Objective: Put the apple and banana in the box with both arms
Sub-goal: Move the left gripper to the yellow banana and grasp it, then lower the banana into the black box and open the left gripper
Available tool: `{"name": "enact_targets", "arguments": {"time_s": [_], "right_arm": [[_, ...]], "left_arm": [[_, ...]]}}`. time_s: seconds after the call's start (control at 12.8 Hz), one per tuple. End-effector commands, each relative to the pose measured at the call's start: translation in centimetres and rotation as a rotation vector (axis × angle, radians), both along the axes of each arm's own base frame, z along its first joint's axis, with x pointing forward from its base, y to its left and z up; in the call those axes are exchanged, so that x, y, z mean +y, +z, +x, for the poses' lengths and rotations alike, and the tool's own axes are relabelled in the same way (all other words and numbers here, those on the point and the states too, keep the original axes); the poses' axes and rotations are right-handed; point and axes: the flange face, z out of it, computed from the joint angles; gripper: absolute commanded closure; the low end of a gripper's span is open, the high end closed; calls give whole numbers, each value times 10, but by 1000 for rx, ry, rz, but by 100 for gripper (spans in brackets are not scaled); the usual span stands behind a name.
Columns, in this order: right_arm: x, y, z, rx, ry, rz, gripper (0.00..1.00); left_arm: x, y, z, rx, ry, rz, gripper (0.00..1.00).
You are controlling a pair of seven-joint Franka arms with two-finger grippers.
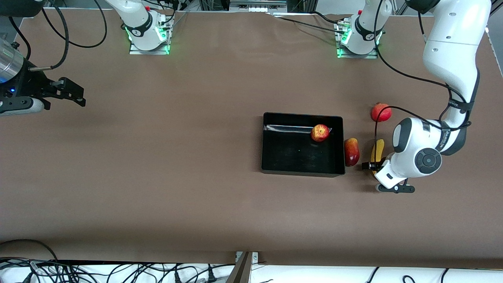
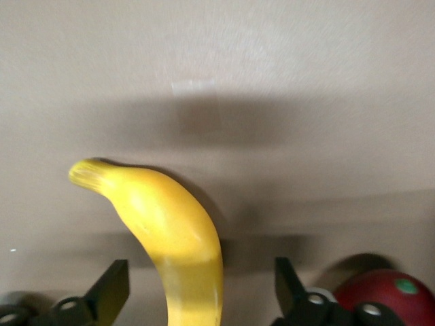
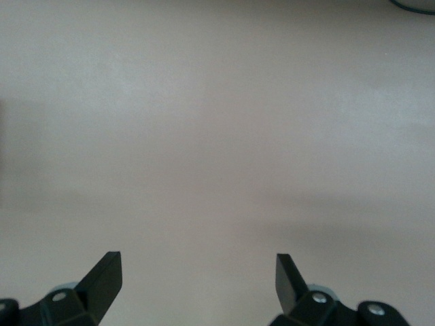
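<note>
The apple (image 1: 320,133) lies inside the black box (image 1: 290,155), near its wall toward the robots' bases. The banana (image 1: 378,150) lies on the table beside the box, toward the left arm's end. My left gripper (image 1: 373,167) is low over the end of the banana nearer the front camera. In the left wrist view the banana (image 2: 170,227) runs between the open fingers (image 2: 112,288) without touching them; the left gripper (image 2: 200,285) is open. My right gripper (image 1: 76,96) waits open and empty over bare table at the right arm's end, as the right wrist view (image 3: 197,275) shows.
An elongated dark-red-and-yellow fruit (image 1: 351,151) lies between the box and the banana and shows in the left wrist view (image 2: 387,293). A round red fruit with a crown tip (image 1: 381,112) sits farther from the front camera than the banana.
</note>
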Motion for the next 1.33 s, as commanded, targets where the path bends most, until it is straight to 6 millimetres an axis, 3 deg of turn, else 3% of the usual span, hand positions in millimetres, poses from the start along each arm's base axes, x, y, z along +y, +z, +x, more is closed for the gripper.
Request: {"name": "enact_targets", "arguments": {"time_s": [0.0,0.08,0.24,0.39,0.55,0.63,0.71,0.78,0.94,1.1,1.25], "right_arm": [[-4,7,-1,-12,-2,-13,0],[-5,2,1,-3,-5,-11,0],[-5,2,1,-3,-5,-11,0],[-6,2,2,-7,-6,-9,0],[-5,3,2,-10,-5,-9,0],[-6,2,2,-9,-6,-9,0],[-6,2,2,-7,-5,-7,0],[-6,2,2,-4,-5,-8,0],[-6,2,2,-4,-6,-8,0],[-6,2,1,-3,-6,-8,0],[-6,1,1,2,-6,-8,0]], "left_arm": [[3,0,-8,1,-36,-6,91],[4,1,-7,1,-35,-6,100],[3,18,0,-24,-32,-2,100],[-8,72,17,-58,-43,10,100],[-52,142,37,-43,-78,0,100],[-83,166,37,-16,-98,-5,100],[-116,178,32,-6,-76,-37,100],[-144,176,25,14,-39,-88,100],[-220,165,2,54,-69,-143,100],[-283,135,-18,50,-95,-143,100],[-323,106,-41,31,-57,-126,100]]}}
